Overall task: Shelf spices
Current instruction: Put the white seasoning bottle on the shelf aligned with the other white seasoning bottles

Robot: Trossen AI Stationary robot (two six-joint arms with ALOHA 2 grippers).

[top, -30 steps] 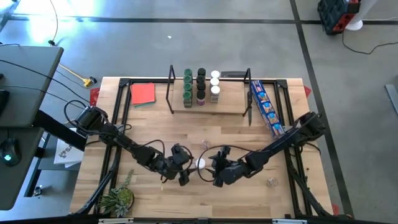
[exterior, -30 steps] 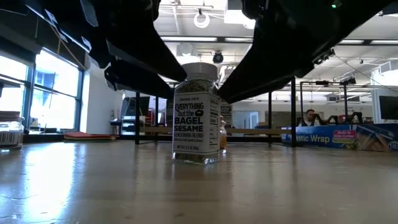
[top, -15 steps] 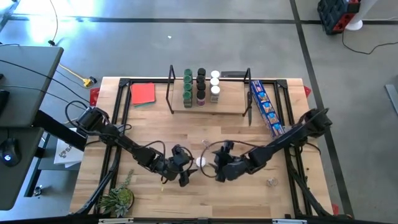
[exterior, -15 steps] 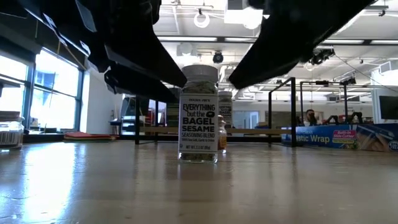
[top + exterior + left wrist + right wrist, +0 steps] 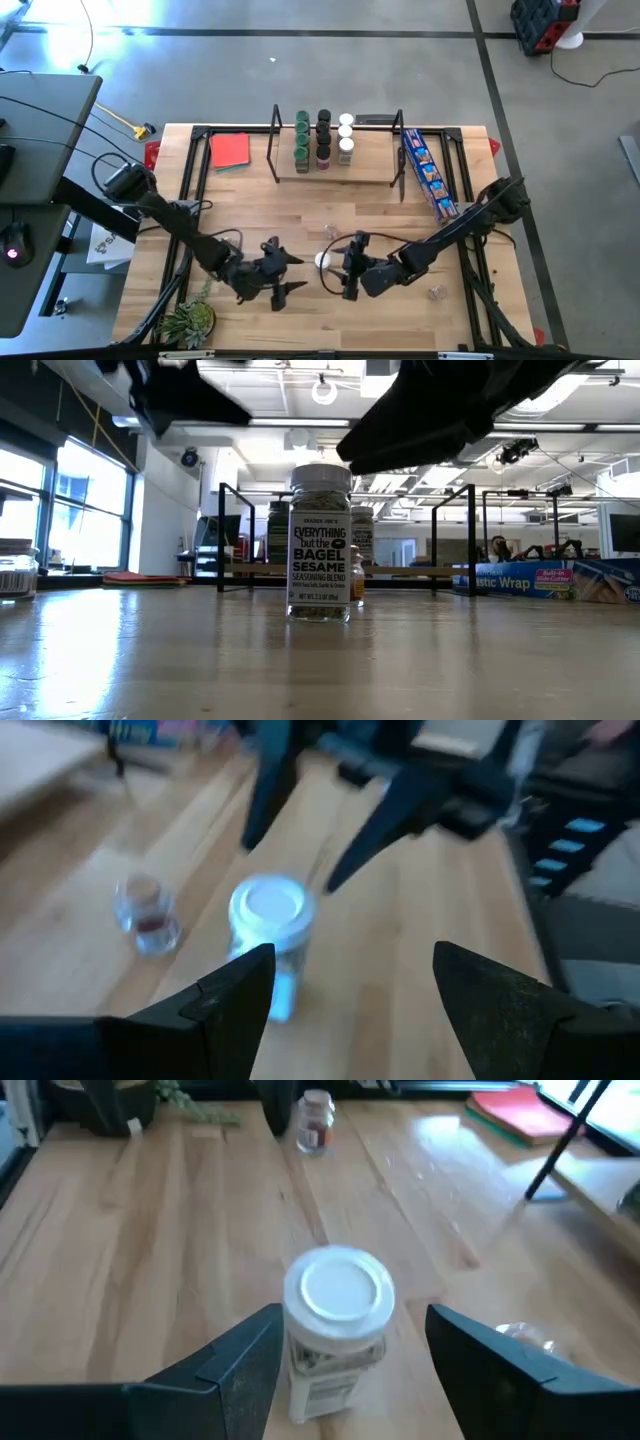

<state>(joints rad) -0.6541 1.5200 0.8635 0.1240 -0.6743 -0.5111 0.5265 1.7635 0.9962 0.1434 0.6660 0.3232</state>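
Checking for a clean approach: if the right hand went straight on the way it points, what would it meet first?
Most likely the white-lidded spice jar, standing upright just ahead of the open right hand; depth is hard to judge.

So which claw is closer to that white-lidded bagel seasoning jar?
The right claw: it sits right beside the jar, fingers open towards it, not touching. The left claw is farther off on the jar's other side, also open.

Left gripper (image 5: 279, 277) farther from jar (image 5: 323, 261).
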